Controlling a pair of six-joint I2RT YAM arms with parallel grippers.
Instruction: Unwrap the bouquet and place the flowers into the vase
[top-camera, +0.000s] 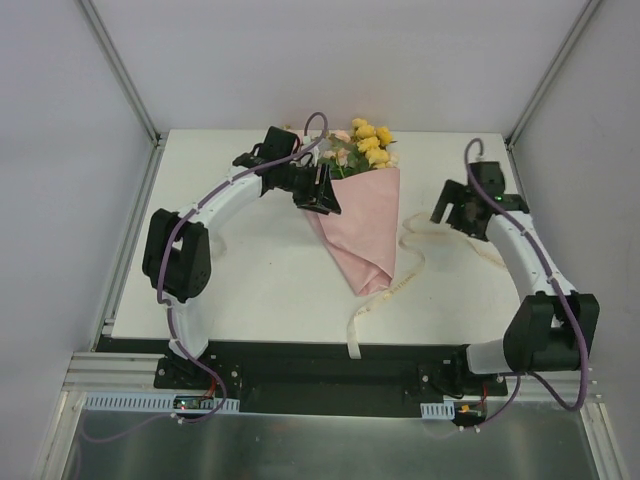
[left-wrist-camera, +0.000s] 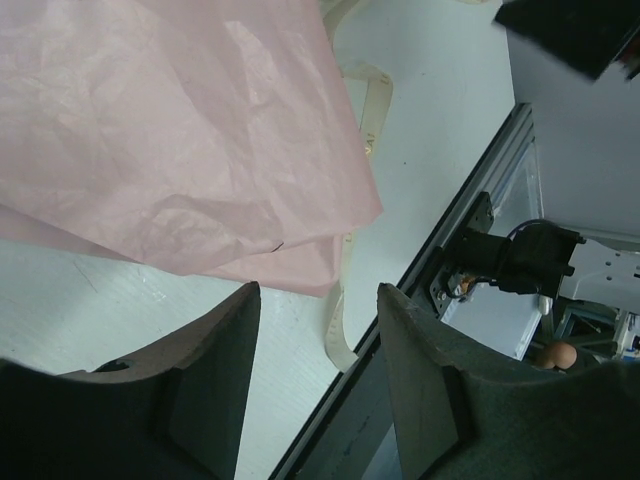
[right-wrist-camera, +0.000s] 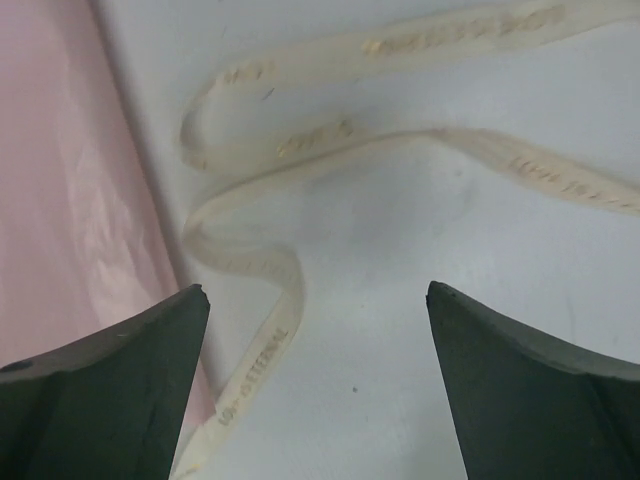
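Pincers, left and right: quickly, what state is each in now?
Left pincer: open, holding nothing.
Right pincer: wide open, holding nothing.

White arms (top-camera: 225, 195), blk joints (top-camera: 178, 255), purple cables (top-camera: 177, 325)

The pink paper (top-camera: 362, 235) of the bouquet (top-camera: 358, 165) hides the flower stems; seen from the left wrist it runs off the top and left edges. Gold lettering on the ribbon (right-wrist-camera: 262, 365) right of the bouquet is blurred.
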